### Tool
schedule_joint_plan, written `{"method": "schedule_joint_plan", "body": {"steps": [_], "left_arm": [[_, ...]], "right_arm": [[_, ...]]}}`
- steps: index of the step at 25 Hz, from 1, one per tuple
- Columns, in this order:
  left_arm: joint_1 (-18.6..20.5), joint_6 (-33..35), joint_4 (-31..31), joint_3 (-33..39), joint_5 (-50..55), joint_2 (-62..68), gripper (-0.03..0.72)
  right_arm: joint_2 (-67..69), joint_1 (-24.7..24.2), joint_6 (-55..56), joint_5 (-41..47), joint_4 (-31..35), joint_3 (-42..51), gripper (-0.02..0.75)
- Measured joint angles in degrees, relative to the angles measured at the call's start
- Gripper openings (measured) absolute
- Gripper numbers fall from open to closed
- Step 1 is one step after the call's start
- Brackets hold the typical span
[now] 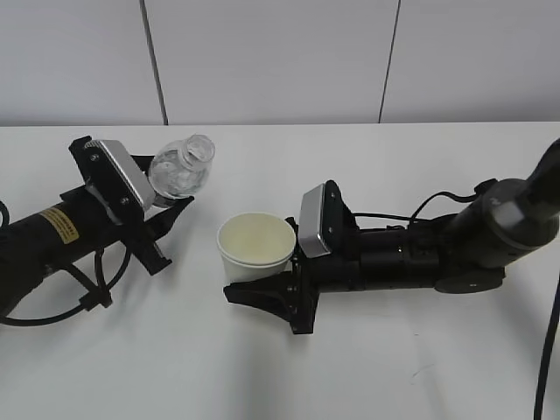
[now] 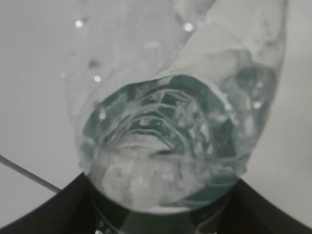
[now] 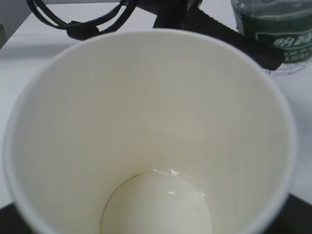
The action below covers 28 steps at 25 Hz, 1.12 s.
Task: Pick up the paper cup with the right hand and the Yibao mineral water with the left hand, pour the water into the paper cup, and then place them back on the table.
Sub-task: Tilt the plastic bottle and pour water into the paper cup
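On the left, the left hand's claw point(image 1: 164, 213) is clenched on the Yibao mineral water point(image 1: 182, 166), whose neck leans up and to the right. To its right, well apart and lower, the paper cup point(image 1: 255, 248) stands upright, mouth up, grasped in the right hand's claw point(image 1: 262, 293). I judge the bottle must travel right before pouring.

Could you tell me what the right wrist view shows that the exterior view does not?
Only the right wrist view shows the cup's bottom with glints like water, and the bottle's green label. Only the exterior view shows the wall. Both show cup, bottle and table.
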Motion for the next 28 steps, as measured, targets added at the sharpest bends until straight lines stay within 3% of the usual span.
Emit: {"method": "schedule_joint_plan", "body": {"steps": [15,21,28], "left_arm": [[0.0,18.65,0.05,-0.06,0.0,0.0,0.406],[0.0,21.5,0.05,-0.1,0.0,-0.13,0.397],[0.0,27.61,0.05,-1.03,0.11,-0.21,0.39]], "right_arm": [[2.75,0.13,4.33,0.6,-8.25,-6.15,0.492],[2.84,0.13,8.48,2.91,-15.89,-10.95,0.492],[2.84,0.13,10.05,7.05,-17.17,-11.81,0.492]]}}
